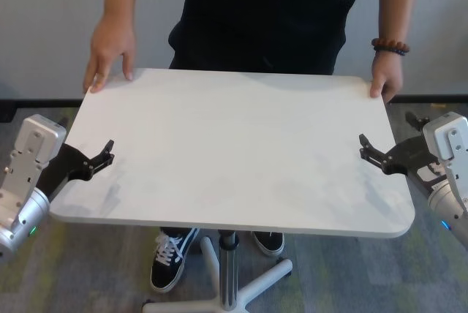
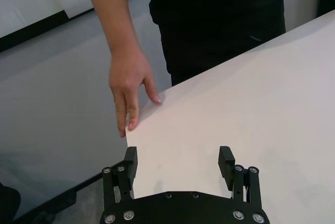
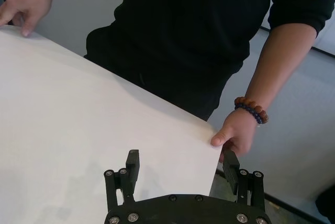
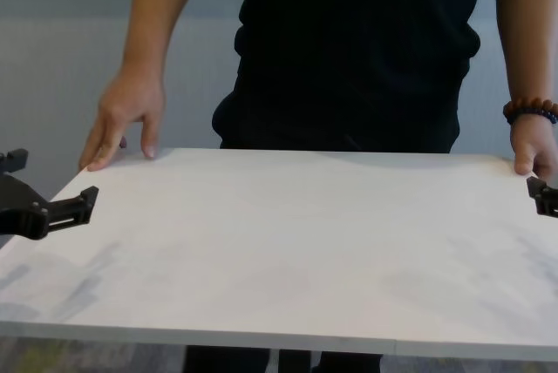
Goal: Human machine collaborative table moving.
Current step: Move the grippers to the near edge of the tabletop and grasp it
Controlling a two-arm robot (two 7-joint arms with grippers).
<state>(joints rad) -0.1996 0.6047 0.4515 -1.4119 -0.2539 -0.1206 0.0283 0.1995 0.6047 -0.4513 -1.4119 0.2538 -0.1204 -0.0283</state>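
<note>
The table point(image 1: 234, 159) stands between robot and person point(image 1: 270, 13), who rests a hand on each far corner. The left claw point(image 1: 107, 151) and right claw point(image 1: 363, 145) straddle its side edges, spread, gripping nothing. If the person pushes now, the top could slip free or knock a fingertip.

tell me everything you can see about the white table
The table has a large, thin, matte white rectangular top with rounded corners, faintly smudged grey, level on a grey metal pole with a white spoked base. The person's hands rest on its two far corners: one flat on top, the braceleted one gripping the edge. The left tool and right tool stand open at its side edges, jaws above the top; contact can't be confirmed.
</note>
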